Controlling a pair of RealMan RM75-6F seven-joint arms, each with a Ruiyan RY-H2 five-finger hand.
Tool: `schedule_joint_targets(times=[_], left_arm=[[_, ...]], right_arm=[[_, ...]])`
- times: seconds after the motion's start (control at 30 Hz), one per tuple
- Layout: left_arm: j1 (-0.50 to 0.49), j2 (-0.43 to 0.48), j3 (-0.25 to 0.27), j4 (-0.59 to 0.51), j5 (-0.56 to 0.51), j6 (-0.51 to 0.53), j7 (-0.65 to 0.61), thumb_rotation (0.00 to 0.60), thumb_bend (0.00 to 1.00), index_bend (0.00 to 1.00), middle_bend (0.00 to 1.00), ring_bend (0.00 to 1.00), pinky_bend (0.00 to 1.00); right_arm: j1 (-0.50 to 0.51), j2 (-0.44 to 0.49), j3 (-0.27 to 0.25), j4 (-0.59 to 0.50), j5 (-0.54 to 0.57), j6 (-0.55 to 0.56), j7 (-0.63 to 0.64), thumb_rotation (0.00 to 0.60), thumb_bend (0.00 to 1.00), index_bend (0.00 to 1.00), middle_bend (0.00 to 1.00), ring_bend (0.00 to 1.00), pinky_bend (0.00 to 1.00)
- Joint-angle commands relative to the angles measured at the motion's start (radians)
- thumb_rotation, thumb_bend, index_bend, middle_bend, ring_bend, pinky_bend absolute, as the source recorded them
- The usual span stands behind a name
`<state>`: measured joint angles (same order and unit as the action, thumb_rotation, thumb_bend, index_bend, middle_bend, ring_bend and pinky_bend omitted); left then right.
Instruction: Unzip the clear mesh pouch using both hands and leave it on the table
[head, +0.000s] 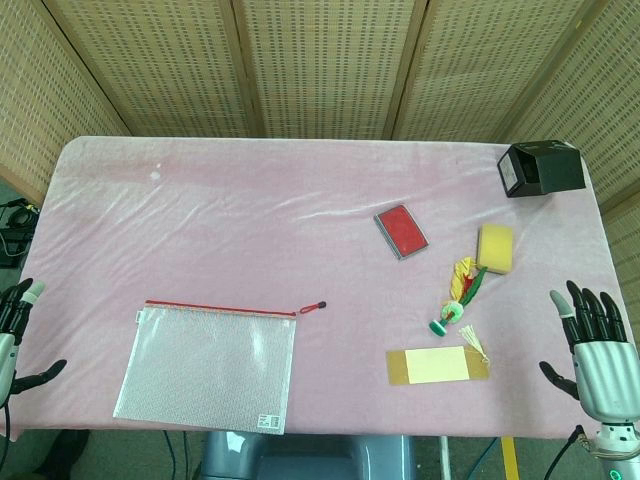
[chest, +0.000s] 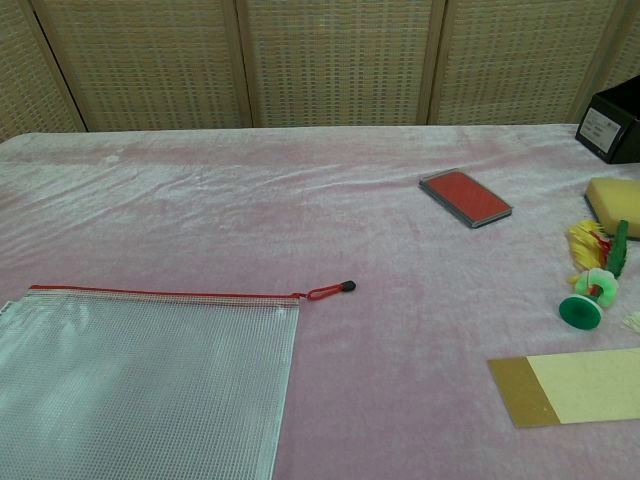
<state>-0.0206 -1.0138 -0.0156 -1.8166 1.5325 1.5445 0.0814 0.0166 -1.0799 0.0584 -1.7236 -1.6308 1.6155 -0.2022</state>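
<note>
The clear mesh pouch (head: 207, 366) (chest: 140, 385) lies flat near the table's front left, its red zipper along the far edge closed. The red pull tab with a black tip (head: 313, 308) (chest: 331, 290) sticks out at the pouch's right corner. My left hand (head: 14, 335) hangs at the left table edge, fingers apart, holding nothing, well left of the pouch. At the front right corner my right hand (head: 598, 350) is raised with its fingers spread and empty, far from the pouch. Neither hand shows in the chest view.
A red flat case (head: 401, 231) (chest: 466, 197) lies right of centre. A yellow sponge (head: 495, 247), a feathered shuttlecock toy (head: 459, 295) (chest: 592, 280) and a tan bookmark with a white tassel sit on the right. A black box (head: 541, 167) stands at the back right corner.
</note>
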Motion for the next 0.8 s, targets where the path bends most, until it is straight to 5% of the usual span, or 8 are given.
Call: schedule_joint_targets(times=[0.03, 0.37, 0.47, 0.53, 0.63, 0.8], left_arm=[[-0.001, 0.000, 0.001, 0.001, -0.001, -0.002, 0.000, 0.600, 0.00, 0.00, 0.00, 0.00, 0.00], [-0.065, -0.032, -0.034, 0.009, -0.003, -0.066, 0.026, 0.600, 0.00, 0.00, 0.04, 0.03, 0.02], [-0.133, -0.047, -0.068, -0.003, -0.012, -0.141, 0.039, 0.600, 0.00, 0.00, 0.42, 0.37, 0.35], [-0.188, -0.062, -0.097, -0.014, -0.027, -0.198, 0.083, 0.600, 0.00, 0.00, 0.67, 0.62, 0.65], [-0.296, -0.085, -0.137, -0.057, -0.080, -0.336, 0.186, 0.600, 0.00, 0.08, 0.86, 0.83, 0.93], [-0.456, -0.144, -0.207, -0.104, -0.243, -0.515, 0.321, 0.600, 0.00, 0.22, 0.95, 0.92, 1.00]], right_arm=[[-0.001, 0.007, -0.003, -0.009, 0.005, -0.007, -0.009, 0.600, 0.00, 0.05, 0.00, 0.00, 0.00], [-0.001, 0.004, -0.002, -0.012, -0.004, -0.001, -0.023, 0.600, 0.00, 0.05, 0.00, 0.00, 0.00], [0.001, -0.005, 0.003, -0.004, -0.003, 0.002, -0.031, 0.600, 0.00, 0.05, 0.00, 0.00, 0.00], [0.003, -0.010, 0.006, -0.001, 0.002, -0.001, -0.038, 0.600, 0.00, 0.05, 0.00, 0.00, 0.00], [0.009, -0.020, 0.012, 0.005, 0.016, -0.012, -0.057, 0.600, 0.00, 0.05, 0.00, 0.00, 0.00], [0.014, -0.034, 0.019, 0.016, 0.037, -0.025, -0.080, 0.600, 0.00, 0.05, 0.00, 0.00, 0.00]])
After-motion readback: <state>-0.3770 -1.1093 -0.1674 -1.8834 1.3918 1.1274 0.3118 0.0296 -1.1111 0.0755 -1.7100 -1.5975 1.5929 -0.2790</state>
